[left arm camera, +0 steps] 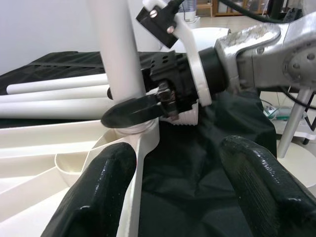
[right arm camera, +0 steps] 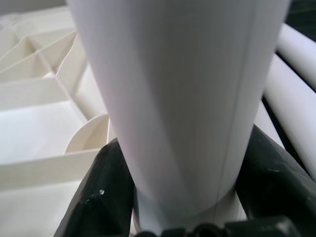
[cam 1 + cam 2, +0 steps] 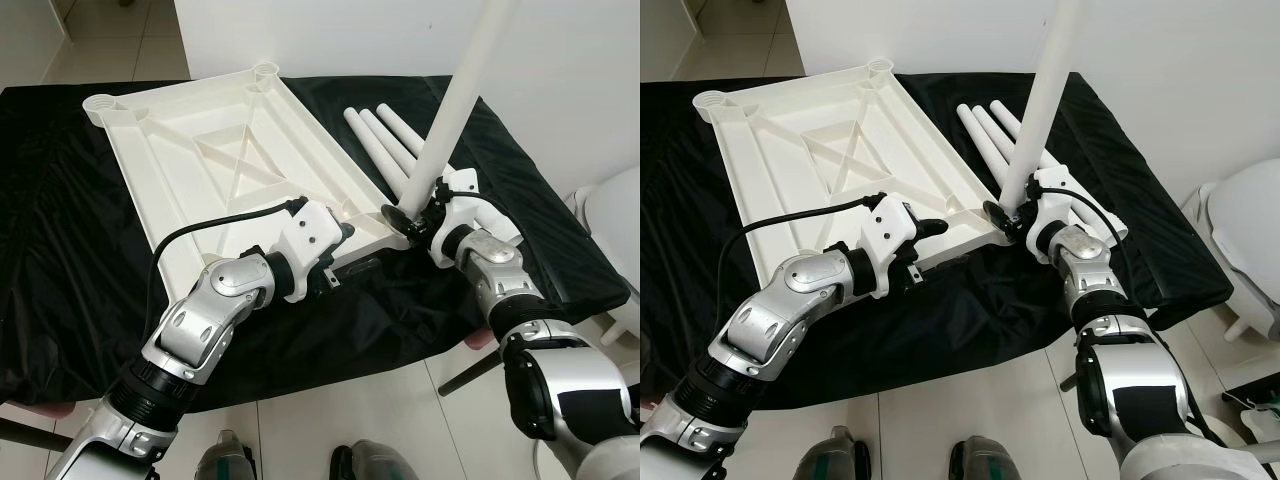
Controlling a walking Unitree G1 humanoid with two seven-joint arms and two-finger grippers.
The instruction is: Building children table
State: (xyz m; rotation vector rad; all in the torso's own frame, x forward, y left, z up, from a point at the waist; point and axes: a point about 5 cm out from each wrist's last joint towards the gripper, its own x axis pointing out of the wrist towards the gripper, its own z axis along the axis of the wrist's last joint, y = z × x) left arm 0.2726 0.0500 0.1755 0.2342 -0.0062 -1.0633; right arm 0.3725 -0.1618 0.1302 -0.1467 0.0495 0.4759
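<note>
Standing upright in the near right corner socket of the upturned tabletop [image 3: 215,160], the white leg [image 3: 452,108] is clasped low down, just above the socket, by the right tool [image 3: 412,212], whose two black fingers close on either side of the tube. The leg looks like a hollow plastic tube: light, stiff and smooth enough to slip, so I judge the hold belongs near its base, where a twist or push goes straight into the socket rather than bending the long free end. The tabletop is a ribbed white moulding, rigid but probably light, likely to skate on the cloth unless its rim is pinned. The left tool [image 1: 173,187] sits at the near edge, at about nine o'clock from the socket, fingers spread and straddling the rim, gripping nothing. Three more spare legs [image 3: 385,140] lie side by side at about twelve o'clock from the socket, touching one another. All rests on a worktop [image 3: 60,250] draped in black cloth, with a white wall at twelve o'clock beyond.
</note>
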